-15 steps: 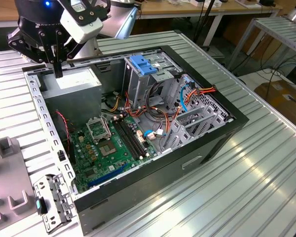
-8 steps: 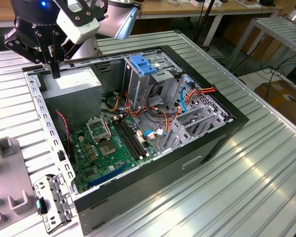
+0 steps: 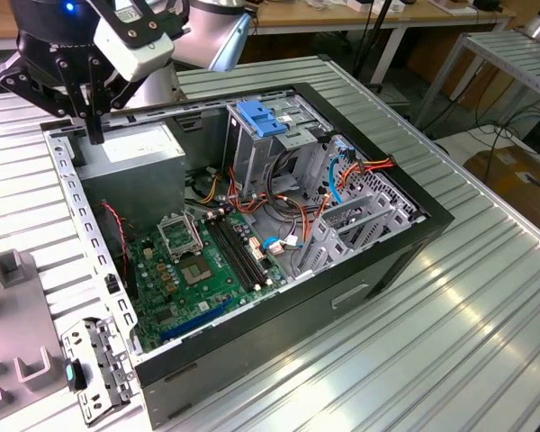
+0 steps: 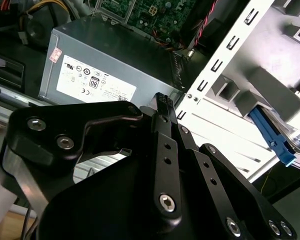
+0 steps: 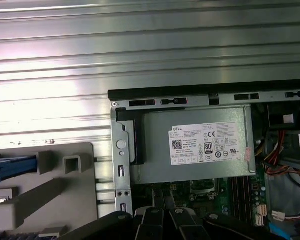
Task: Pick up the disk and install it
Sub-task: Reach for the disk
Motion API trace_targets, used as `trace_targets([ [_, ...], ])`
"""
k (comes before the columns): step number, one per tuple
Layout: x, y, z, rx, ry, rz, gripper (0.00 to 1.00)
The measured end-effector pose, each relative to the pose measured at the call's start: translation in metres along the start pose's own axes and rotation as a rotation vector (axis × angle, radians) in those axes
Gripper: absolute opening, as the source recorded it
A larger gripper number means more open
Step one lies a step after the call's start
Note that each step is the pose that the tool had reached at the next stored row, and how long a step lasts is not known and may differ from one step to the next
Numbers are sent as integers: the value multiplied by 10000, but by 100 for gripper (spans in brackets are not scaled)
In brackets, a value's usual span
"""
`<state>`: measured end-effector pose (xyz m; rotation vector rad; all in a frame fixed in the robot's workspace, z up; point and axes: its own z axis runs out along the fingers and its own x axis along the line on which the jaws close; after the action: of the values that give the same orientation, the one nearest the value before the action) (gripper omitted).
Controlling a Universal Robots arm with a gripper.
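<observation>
The ribbed metal desk carries the open computer case, which lies with its open side up, presumably so the bays can be reached from above. Beside the case, a grey holder props the disk, its blue frame edge exposed, likely for grasping. The end effector hangs over the power supply, fingers pressed together, holding nothing.

Overhead light glares off the ribbed table at 4 o'clock in the exterior view; the computer case's interior is shadowed; the second wrist view's chassis rail blows white.
</observation>
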<state>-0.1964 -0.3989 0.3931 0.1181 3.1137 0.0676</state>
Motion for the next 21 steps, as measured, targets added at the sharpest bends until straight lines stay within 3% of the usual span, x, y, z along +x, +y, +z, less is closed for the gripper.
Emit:
trace_targets([
  [21, 221, -17, -6, -1, 0, 0, 11],
])
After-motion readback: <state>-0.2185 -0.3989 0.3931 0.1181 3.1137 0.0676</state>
